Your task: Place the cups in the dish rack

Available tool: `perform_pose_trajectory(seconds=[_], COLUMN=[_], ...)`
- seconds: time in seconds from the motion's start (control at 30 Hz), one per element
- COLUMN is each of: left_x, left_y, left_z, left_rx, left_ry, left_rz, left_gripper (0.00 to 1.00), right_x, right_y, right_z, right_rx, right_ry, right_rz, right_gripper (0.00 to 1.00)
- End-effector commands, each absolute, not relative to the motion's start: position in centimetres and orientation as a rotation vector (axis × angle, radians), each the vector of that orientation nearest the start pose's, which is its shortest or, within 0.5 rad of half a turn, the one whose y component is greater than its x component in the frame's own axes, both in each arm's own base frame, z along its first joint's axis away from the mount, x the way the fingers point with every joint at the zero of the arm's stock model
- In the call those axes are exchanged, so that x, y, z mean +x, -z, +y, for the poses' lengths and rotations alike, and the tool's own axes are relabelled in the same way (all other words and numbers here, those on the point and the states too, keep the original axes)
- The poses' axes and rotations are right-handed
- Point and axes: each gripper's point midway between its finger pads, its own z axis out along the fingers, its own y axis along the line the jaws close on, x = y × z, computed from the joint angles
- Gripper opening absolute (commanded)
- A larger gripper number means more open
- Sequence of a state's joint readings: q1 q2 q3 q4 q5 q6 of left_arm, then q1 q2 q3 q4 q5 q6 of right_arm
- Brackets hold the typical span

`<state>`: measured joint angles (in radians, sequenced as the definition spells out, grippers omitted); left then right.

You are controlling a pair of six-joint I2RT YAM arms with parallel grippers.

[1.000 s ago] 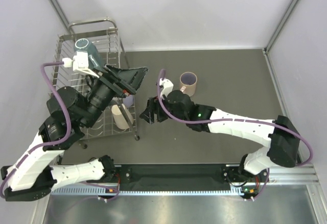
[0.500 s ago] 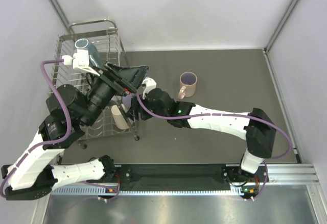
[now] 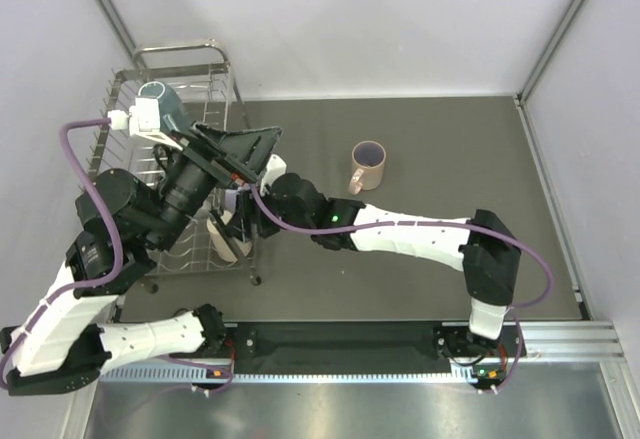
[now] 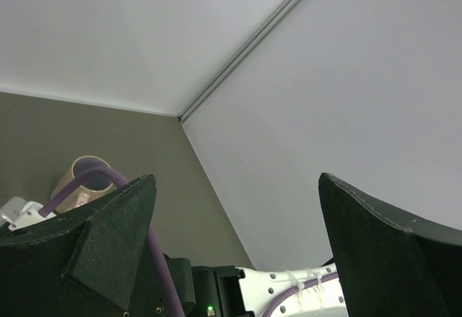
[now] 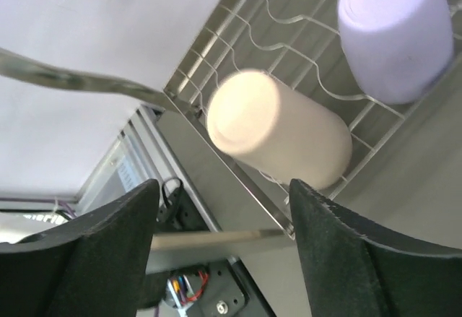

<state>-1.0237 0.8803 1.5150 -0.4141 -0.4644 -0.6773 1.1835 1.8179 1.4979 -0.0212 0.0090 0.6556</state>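
The silver wire dish rack (image 3: pixel 183 47) stands at the left. A teal cup (image 3: pixel 168 102) lies in its far part. A beige tumbler (image 3: pixel 224 240) and a lavender tumbler (image 5: pixel 393 35) lie on the tines (image 5: pixel 289 14) near its right side; the beige one is in the middle of the right wrist view (image 5: pixel 278 136). A pink handled mug (image 3: pixel 368 164) stands upright on the table and also shows in the left wrist view (image 4: pixel 86 176). My left gripper (image 3: pixel 270 154) is open and empty above the rack's right side. My right gripper (image 3: pixel 232 227) is open at the rack's right rim, right beside the beige tumbler.
The grey walls close in the table at the back and both sides. My right arm (image 4: pixel 289 288) stretches across the middle of the table toward the rack. My left arm covers much of the rack from above.
My right gripper has swung left from just beside the rack to the rack's right rim. The rack's near right corner has shifted a little to the left. My left arm has shifted slightly left.
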Motion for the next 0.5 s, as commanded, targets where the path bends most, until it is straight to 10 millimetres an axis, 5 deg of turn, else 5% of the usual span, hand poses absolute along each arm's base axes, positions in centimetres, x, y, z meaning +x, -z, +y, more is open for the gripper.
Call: perform_pose_trajectory(seconds=[0.0,0.1,0.13,0.33,0.43,0.47], left_x=[18.2,18.5,18.7,18.6,18.5,18.5], left_y=[-53.7,-53.6,-53.7,-53.8,-53.9,-53.8], left_z=[-19.9,-20.7,-21.0,-23.0,-23.6,-23.7], left_rx=[-0.145,-0.122,-0.121,-0.062,-0.053,-0.052], left_ry=[1.099,1.094,1.097,1.148,1.181,1.186], left_rz=[1.466,1.478,1.473,1.456,1.444,1.442], left_gripper=[0.99,0.99,0.99,0.99,0.99,0.99], right_x=[18.8,20.4,20.7,25.3,27.1,29.0], right_y=[-26.1,-25.4,-25.3,-26.1,-26.0,-25.9], right_z=[51.2,47.3,45.3,35.7,32.5,30.6], right_rx=[-0.484,-0.457,-0.445,-0.206,-0.181,-0.116], right_ry=[-1.207,-1.077,-1.011,-0.906,-0.882,-0.836], right_rz=[1.984,2.006,2.016,2.059,2.070,2.077], right_gripper=[0.73,0.83,0.99,1.00,1.00,1.00])
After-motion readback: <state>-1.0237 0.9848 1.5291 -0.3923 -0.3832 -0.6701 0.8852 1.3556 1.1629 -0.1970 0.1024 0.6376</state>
